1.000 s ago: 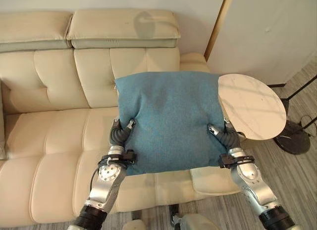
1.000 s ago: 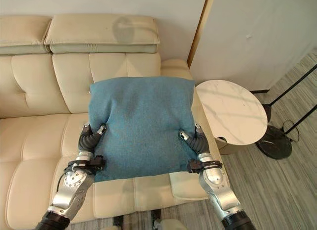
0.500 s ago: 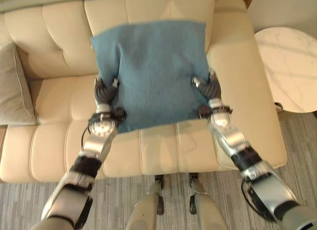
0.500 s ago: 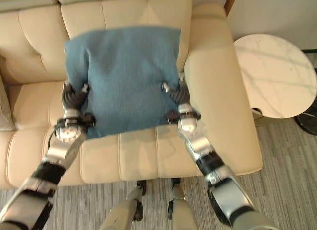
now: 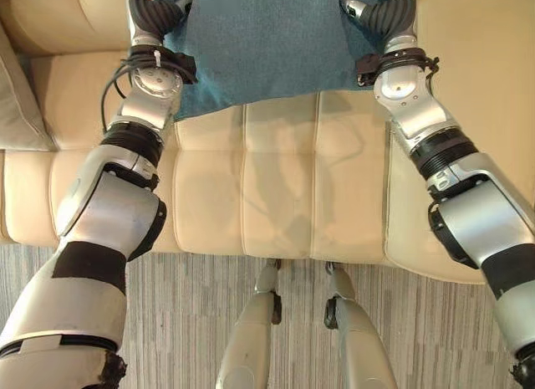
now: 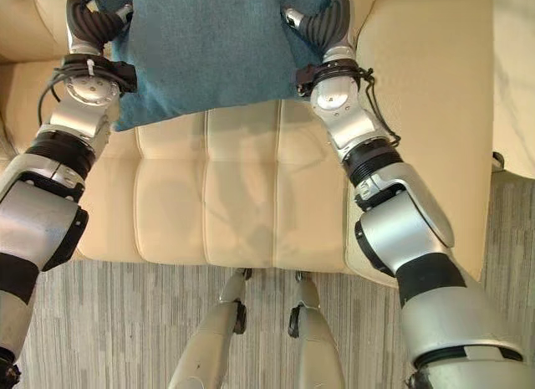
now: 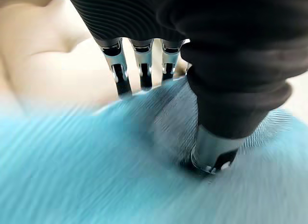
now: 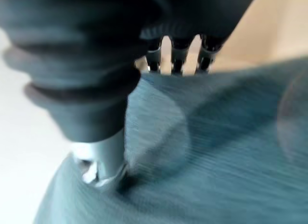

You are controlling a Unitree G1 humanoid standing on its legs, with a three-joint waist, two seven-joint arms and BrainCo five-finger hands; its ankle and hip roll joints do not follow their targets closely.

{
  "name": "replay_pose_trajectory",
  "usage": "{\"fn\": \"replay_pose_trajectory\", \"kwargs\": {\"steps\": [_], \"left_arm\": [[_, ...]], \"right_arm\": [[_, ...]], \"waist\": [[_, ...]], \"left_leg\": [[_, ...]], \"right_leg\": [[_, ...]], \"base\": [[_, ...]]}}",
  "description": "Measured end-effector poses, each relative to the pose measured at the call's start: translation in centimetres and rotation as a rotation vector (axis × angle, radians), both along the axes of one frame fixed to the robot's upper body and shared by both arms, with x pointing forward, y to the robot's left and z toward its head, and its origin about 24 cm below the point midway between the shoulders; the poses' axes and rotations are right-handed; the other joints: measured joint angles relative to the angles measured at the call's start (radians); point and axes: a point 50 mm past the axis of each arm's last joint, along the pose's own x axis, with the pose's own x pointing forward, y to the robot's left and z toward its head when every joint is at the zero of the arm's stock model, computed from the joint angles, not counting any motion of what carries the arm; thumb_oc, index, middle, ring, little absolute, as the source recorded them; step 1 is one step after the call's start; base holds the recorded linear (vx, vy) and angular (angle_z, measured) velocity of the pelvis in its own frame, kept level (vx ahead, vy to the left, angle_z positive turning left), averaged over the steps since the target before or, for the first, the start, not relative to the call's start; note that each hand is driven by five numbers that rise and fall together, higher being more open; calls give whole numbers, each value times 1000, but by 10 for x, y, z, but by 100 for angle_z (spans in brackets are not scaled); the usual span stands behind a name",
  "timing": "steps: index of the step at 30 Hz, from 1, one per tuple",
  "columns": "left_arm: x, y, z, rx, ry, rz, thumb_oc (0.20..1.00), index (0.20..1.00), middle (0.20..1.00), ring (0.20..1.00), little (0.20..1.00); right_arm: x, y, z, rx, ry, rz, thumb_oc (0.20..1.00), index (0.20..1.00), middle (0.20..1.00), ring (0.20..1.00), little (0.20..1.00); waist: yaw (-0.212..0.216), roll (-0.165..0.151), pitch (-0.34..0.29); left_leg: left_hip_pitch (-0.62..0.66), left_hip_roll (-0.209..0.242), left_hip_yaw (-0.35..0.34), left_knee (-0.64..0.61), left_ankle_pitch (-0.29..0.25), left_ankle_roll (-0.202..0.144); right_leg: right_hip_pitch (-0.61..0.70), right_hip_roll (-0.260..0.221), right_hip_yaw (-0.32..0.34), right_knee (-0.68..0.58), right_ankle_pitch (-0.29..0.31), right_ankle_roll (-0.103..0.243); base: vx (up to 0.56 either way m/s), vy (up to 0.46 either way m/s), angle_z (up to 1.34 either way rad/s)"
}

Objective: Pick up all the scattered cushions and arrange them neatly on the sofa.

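Over the seat of the cream sofa [image 5: 276, 188], the blue cushion [image 5: 259, 46] hangs between both arms, its lower edge just above the seat. The left robot hand [image 5: 155, 12] pinches the cushion's left side, thumb pressed into the cloth and fingers [image 7: 120, 74] behind it. The right robot hand [image 5: 380, 12] grips the right side the same way. A beige cushion [image 5: 17, 96] leans at the sofa's left end.

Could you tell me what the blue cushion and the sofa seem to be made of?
Blue cushion: apparently woven fabric, matte, with a fine ribbed weave visible close up where each robot hand pinches it.
Sofa: looks like cream leather or faux leather, smooth with a soft sheen and stitched panel seams; which one cannot be told.
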Motion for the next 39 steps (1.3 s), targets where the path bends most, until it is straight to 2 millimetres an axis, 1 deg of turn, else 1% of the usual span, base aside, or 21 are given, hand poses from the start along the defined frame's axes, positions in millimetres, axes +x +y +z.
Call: {"fn": "replay_pose_trajectory", "kwargs": {"steps": [5,6,7,8,9,10,12,13,15,16,18,19,21,22,23,25,27,28,30,35,39], "left_arm": [[-3,27,-53,-72,113,-7,1000,1000,1000,1000,1000],[-4,32,-60,-85,130,5,1000,1000,1000,1000,1000],[-6,40,-71,-117,146,16,1000,1000,1000,1000,1000],[-8,42,-80,-126,163,18,1000,1000,1000,1000,1000],[-13,48,-93,-175,159,9,1000,1000,1000,1000,1000],[-20,55,-101,-222,129,2,1000,1000,1000,1000,1000],[-23,58,-114,-207,167,11,1000,1000,1000,1000,1000],[-32,52,-104,-148,112,-60,1000,1000,1000,1000,1000],[-46,50,-97,-83,52,-123,1000,1000,1000,1000,1000],[-55,55,-101,-52,55,-135,1000,1000,1000,1000,1000],[-96,62,-112,-57,-28,-178,1000,1000,1000,1000,1000],[-110,67,-129,-69,-11,-175,1000,1000,1000,1000,1000],[-118,77,-160,-56,116,-140,1000,1000,1000,1000,1000],[-133,82,-186,-40,206,-119,1000,1000,1000,1000,1000],[-139,83,-200,-58,242,-110,1000,1000,1000,1000,1000],[-163,78,-257,-75,471,-95,1000,1000,1000,1000,1000],[-182,80,-295,-28,655,-78,1000,1000,1000,1000,1000],[-201,81,-326,-53,799,-49,1000,1000,1000,1000,1000],[-221,73,-356,-128,915,-45,1000,1000,1000,1000,1000],[-256,42,-401,-225,1106,-105,1000,1000,1000,1000,1000],[-263,47,-405,-229,1136,-89,1000,1000,1000,1000,1000]], "right_arm": [[0,2,-53,81,144,148,1000,1000,1000,1000,1000],[-1,7,-61,84,158,172,1000,1000,1000,1000,1000],[-4,19,-72,100,180,224,1000,1000,1000,1000,1000],[-4,23,-78,105,193,237,1000,1000,1000,1000,1000],[-9,27,-79,112,182,273,1000,1000,1000,1000,1000],[-16,28,-83,113,167,314,1000,1000,1000,1000,1000],[-22,9,-80,40,128,289,1000,1000,1000,1000,1000],[-30,-10,-67,-50,75,256,1000,1000,1000,1000,1000],[-40,-25,-60,-107,25,237,1000,1000,1000,1000,1000],[-48,-31,-63,-136,17,238,1000,1000,1000,1000,1000],[-85,-42,-77,-197,-47,284,1000,1000,1000,1000,1000],[-95,-48,-94,-218,-18,288,1000,1000,1000,1000,1000],[-98,-56,-126,-255,93,273,1000,1000,1000,1000,1000],[-106,-66,-155,-241,191,260,1000,1000,1000,1000,1000],[-109,-71,-171,-222,244,250,1000,1000,1000,1000,1000],[-126,-87,-234,-197,496,207,1000,1000,1000,1000,1000],[-137,-97,-273,-156,650,158,1000,1000,1000,1000,1000],[-152,-102,-302,-142,773,133,1000,1000,1000,1000,1000],[-169,-109,-330,-125,904,100,1000,1000,1000,1000,1000],[-228,-133,-399,-87,1240,-43,1000,1000,1000,1000,1000],[-246,-137,-420,-48,1349,-106,1000,1000,1000,1000,1000]], "waist": [[-26,-17,10],[-32,-29,17],[-41,-82,45],[-47,-94,48],[-39,-89,47],[-37,-89,47],[-50,-89,47],[-44,-91,48],[-37,-91,49],[-33,-92,49],[-33,-97,49],[-32,-99,50],[-33,-111,28],[-34,-121,-1],[-35,-125,-3],[-46,-134,-19],[-54,-140,-35],[-68,-136,-57],[-89,-127,-81],[-103,-102,-181],[-108,-111,-207]], "left_leg": [[0,0,4,12,0,0],[0,-3,6,27,0,0],[-30,-16,21,133,-21,-16],[-44,-19,26,138,-38,-15],[2,6,27,52,28,-17],[37,21,27,14,17,-8],[39,15,21,8,18,-8],[43,11,15,8,18,-8],[80,10,0,7,18,-8],[119,8,-1,2,17,-8],[189,6,5,2,-2,-19],[230,5,7,1,-7,-15],[287,7,20,2,-26,-30],[306,17,37,1,-69,-34],[326,17,52,1,-69,-34],[392,15,63,0,-84,-13],[435,15,85,0,-95,2],[462,14,100,-1,-102,11],[504,10,114,-7,-111,22],[575,1,116,-8,-134,29],[602,-2,138,-2,-133,27]], "right_leg": [[0,-2,5,0,1,0],[5,-4,9,0,2,1],[25,-23,35,1,7,-4],[30,-26,40,2,8,-4],[42,-1,38,2,6,-2],[50,14,40,2,4,0],[56,9,24,2,4,1],[66,5,16,2,3,2],[108,3,3,2,-6,14],[147,1,3,2,-17,28],[219,-2,3,2,-46,42],[259,-3,3,1,-50,40],[309,-4,4,4,-84,53],[321,-1,5,5,-108,29],[340,-1,6,5,-106,30],[397,-4,26,4,-112,25],[432,-6,39,1,-112,25],[452,-8,52,-4,-112,25],[488,-12,56,-6,-112,25],[558,-19,57,-6,-119,31],[566,-19,77,-6,-112,36]], "base": [[1,6,-4],[0,0,0],[0,0,0],[-57,-2,-22],[-49,-19,-43],[-53,-32,-36],[-38,-33,6],[-6,-3,20],[23,8,18],[92,21,11],[82,24,4],[64,32,-6],[133,70,-15],[89,76,-22],[86,96,-23],[84,119,-23],[50,96,-34],[50,118,-36],[50,157,-22],[-6,75,-1],[-210,26,-15]]}}
